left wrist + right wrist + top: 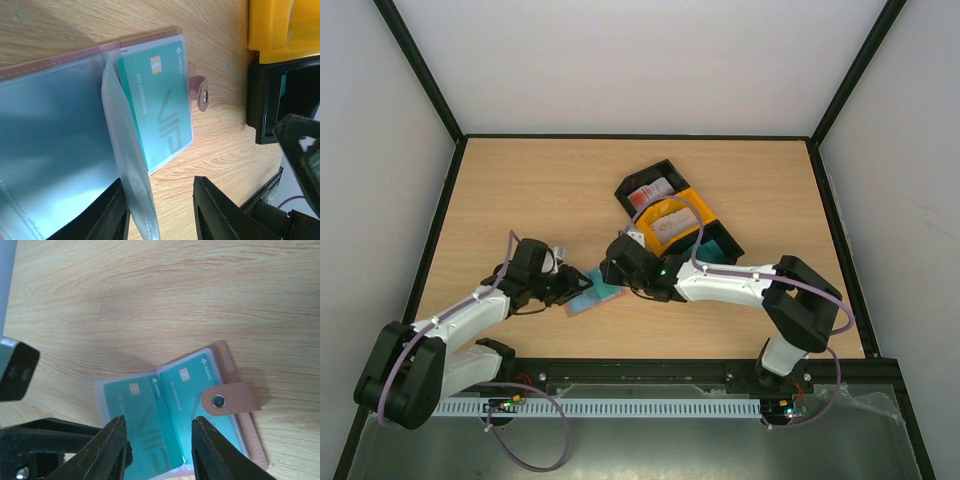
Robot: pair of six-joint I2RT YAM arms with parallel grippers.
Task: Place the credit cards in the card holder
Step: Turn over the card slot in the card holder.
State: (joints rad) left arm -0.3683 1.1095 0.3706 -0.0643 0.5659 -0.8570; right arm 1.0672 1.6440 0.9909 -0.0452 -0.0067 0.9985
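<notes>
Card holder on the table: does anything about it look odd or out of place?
One small thing: in the left wrist view, a clear plastic sleeve of the open card holder stands up and curls instead of lying flat beside the green card. Nothing looks spilled or damaged.

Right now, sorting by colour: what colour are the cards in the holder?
The cards are teal green; right wrist view.

A yellow tray (701,206) touches a black tray (665,166) on the wooden table (540,190).
</notes>
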